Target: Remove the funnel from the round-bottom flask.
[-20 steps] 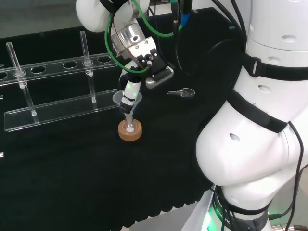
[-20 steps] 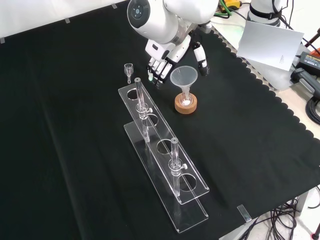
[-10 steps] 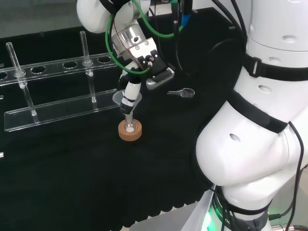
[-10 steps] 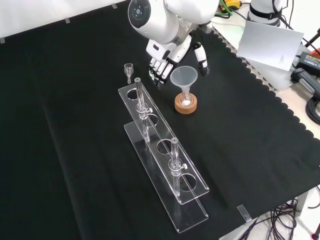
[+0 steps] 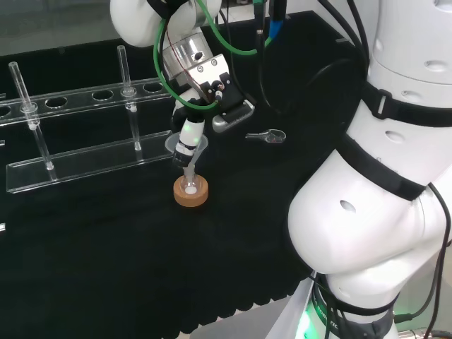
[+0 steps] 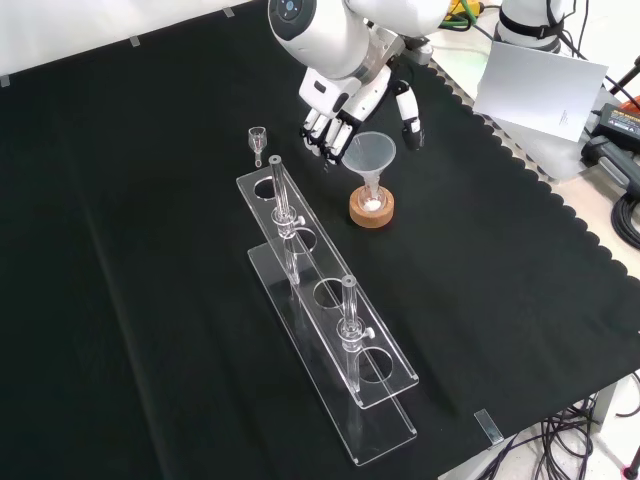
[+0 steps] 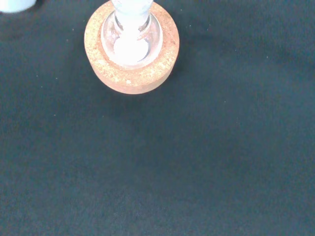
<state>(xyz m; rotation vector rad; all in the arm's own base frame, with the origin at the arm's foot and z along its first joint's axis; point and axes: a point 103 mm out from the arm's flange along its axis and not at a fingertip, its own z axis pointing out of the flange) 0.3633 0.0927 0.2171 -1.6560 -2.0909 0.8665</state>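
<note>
A clear funnel (image 6: 368, 156) stands with its stem in a small round-bottom flask (image 6: 372, 201), which rests in a cork ring (image 6: 372, 213). The flask (image 7: 131, 46) holds some white powder. The hand (image 6: 345, 95) hovers just behind the funnel in the front view. Its fingers (image 6: 325, 132) hang beside the rim's left edge and its thumb (image 6: 410, 118) stays apart to the right. The hand looks open, with the funnel between fingers and thumb. In the head view one finger (image 5: 188, 135) crosses in front of the funnel (image 5: 178, 145) above the cork ring (image 5: 191, 194).
A long clear tube rack (image 6: 330, 320) with two glass tubes stands in front of the flask in the front view, and to the left as the rack (image 5: 85, 159) in the head view. A small clear scoop (image 6: 258, 139) lies left of the hand.
In the front view the hand has shifted right and a little upward, bringing its fingers nearer the funnel's rim. Funnel and flask have not moved.
</note>
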